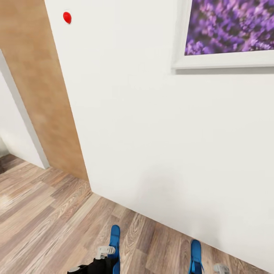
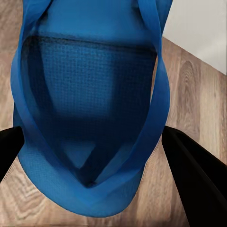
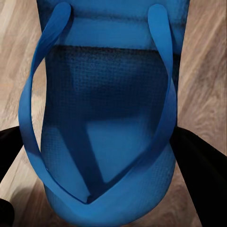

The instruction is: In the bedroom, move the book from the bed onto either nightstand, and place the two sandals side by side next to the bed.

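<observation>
White wall with framed purple-flower picture point(image 1: 228, 30), wood-plank floor point(image 1: 45, 213); no bed or nightstand in sight.

Flat bright blue sandals, one point(image 1: 115, 247) clenched in left hand point(image 2: 92, 142), other point(image 1: 195, 255) in right hand point(image 3: 101, 142), long axes pointing forward toward wall, straps facing wrist cameras. Likely risks: thin soles slipping free in transit; toes striking nearby wall.

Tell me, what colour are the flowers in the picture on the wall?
Purple. The framed picture shows best in the head view, up on the white wall.
</observation>
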`<state>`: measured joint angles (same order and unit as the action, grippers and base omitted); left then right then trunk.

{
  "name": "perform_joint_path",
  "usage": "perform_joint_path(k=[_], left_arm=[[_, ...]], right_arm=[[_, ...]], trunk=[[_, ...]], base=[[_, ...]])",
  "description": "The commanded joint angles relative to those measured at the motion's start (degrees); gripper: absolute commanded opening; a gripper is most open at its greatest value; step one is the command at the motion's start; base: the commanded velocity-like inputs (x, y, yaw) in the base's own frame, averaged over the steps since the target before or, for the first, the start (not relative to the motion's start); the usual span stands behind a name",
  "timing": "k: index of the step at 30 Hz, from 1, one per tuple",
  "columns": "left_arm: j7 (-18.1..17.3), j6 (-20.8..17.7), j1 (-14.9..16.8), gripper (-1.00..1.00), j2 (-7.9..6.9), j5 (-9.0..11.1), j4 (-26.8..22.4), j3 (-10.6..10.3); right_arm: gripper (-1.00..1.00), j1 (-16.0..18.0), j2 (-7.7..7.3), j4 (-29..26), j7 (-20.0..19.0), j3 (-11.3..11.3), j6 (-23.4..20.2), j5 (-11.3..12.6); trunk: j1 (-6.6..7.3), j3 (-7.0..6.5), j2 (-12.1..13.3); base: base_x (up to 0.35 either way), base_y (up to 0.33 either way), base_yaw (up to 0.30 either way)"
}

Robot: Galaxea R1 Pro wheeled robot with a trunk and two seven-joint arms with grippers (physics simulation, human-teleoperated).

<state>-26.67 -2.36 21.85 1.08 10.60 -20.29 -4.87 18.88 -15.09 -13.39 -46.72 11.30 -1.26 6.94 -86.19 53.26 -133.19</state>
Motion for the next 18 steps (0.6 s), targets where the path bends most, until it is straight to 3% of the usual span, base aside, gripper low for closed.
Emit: perform_joint_path(k=[1,7,18], left_arm=[[0.04,-0.25,0.04,-1.00,-0.03,0.56,-0.01,-0.32],[0.04,-0.26,0.04,-1.00,-0.03,0.56,-0.01,-0.32],[0.04,-0.27,0.04,-1.00,-0.03,0.56,-0.01,-0.32]], right_arm=[[-1.00,0.01,-0.03,0.03,-0.21,-0.05,-0.14,0.53],[-1.00,0.01,-0.03,0.03,-0.21,-0.05,-0.14,0.53],[-1.00,0.01,-0.03,0.03,-0.21,-0.05,-0.14,0.53]], trunk=[[0.01,0.05,-0.02],[0.01,0.05,-0.02],[0.01,0.05,-0.02]], base=[[0.000,0.000,0.293],[0.063,0.000,0.293],[0.290,0.000,0.293]])
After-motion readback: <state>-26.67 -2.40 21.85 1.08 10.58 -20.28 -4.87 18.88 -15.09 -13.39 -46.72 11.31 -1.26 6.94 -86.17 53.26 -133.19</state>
